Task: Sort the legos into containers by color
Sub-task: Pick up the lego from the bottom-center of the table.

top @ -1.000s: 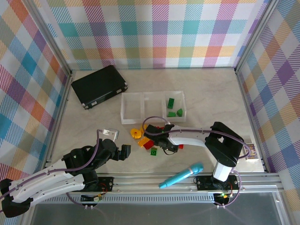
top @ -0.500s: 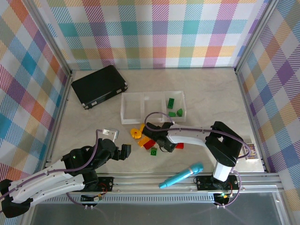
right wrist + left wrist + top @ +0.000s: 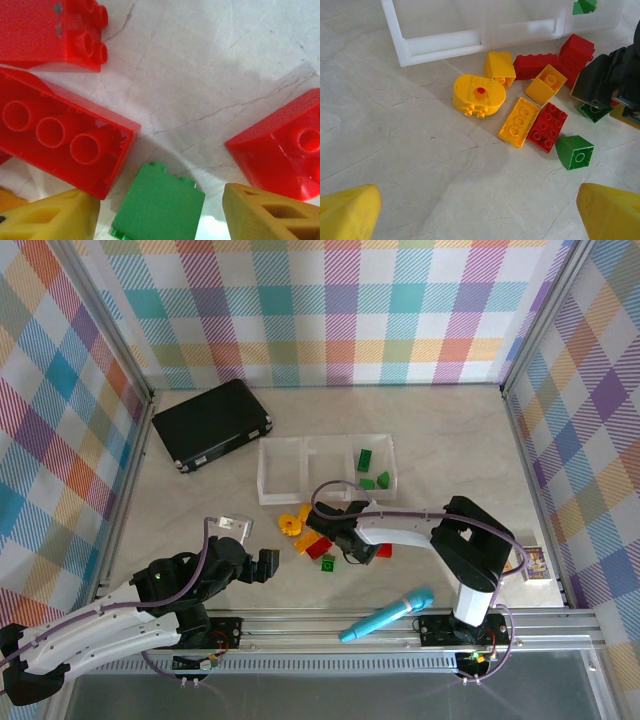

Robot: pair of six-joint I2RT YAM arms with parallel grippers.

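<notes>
Right gripper (image 3: 160,216) is hanging low over the loose legos (image 3: 312,540). Its two yellow fingers (image 3: 50,217) are standing at a middling gap, one on each side of a green brick (image 3: 157,205). They are flanking it without quite touching, a thin strip of table (image 3: 395,150) showing at each side. Just ahead of the finger at the wrist view's left, a long red brick (image 3: 65,145) is lying hollow side up, close against the green one. Ahead of the other finger a red sloped brick (image 3: 280,145) is sitting apart. Left gripper (image 3: 477,220) is hovering short of the pile, fingers spread as wide as they go, holding nothing, bare table between them. Ahead of those fingertips a round yellow piece (image 3: 479,95), a flat yellow brick (image 3: 519,122), a red studded brick (image 3: 547,126) and a green cube (image 3: 575,151) are lying. The containers (image 3: 325,468) are standing just beyond the pile, past both sets of fingers. Sorted green bricks (image 3: 370,472) are resting in the compartment at the row's right end.
</notes>
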